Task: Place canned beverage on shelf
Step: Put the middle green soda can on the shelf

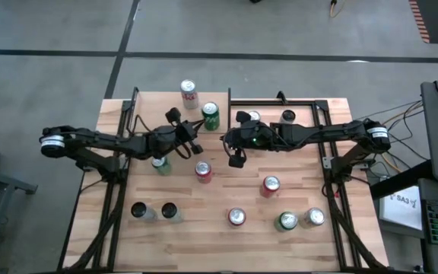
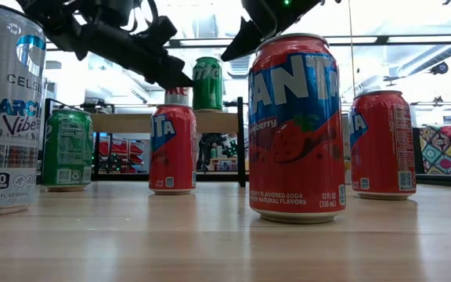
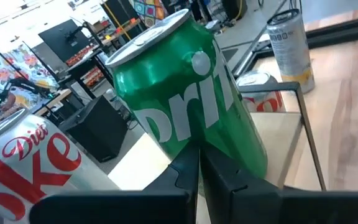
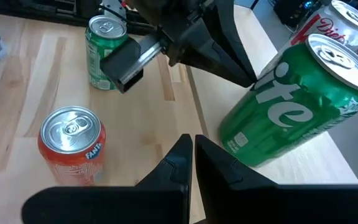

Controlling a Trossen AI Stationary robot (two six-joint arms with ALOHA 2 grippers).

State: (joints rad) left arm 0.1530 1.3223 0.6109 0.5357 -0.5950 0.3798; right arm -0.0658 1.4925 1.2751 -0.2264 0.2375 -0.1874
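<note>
A green Sprite can (image 1: 210,116) stands upright on the small light-wood shelf (image 1: 158,106), next to a Diet Coke can (image 1: 188,93). It also shows in the low view (image 2: 207,82) and fills the left wrist view (image 3: 185,99). My left gripper (image 1: 198,125) is shut, level with the can and right at its side on the table's left. My right gripper (image 1: 225,139) is shut and empty, in the air just on the near right of the can (image 4: 297,112), above the table. My left gripper (image 3: 199,165) has its shut fingertips right at the Sprite can's lower side wall (image 3: 229,149), coming level from the table's left. I cannot tell whether they touch it. The can stands upright on the shelf board (image 4: 328,155).
Fanta cans (image 1: 203,171) (image 1: 270,185) (image 1: 236,217) stand mid-table. A green can (image 1: 160,162) is under my left arm, two dark-topped cans (image 1: 138,210) at the near left, two more (image 1: 286,221) at the near right. A black frame (image 1: 280,103) with cans is at the far right.
</note>
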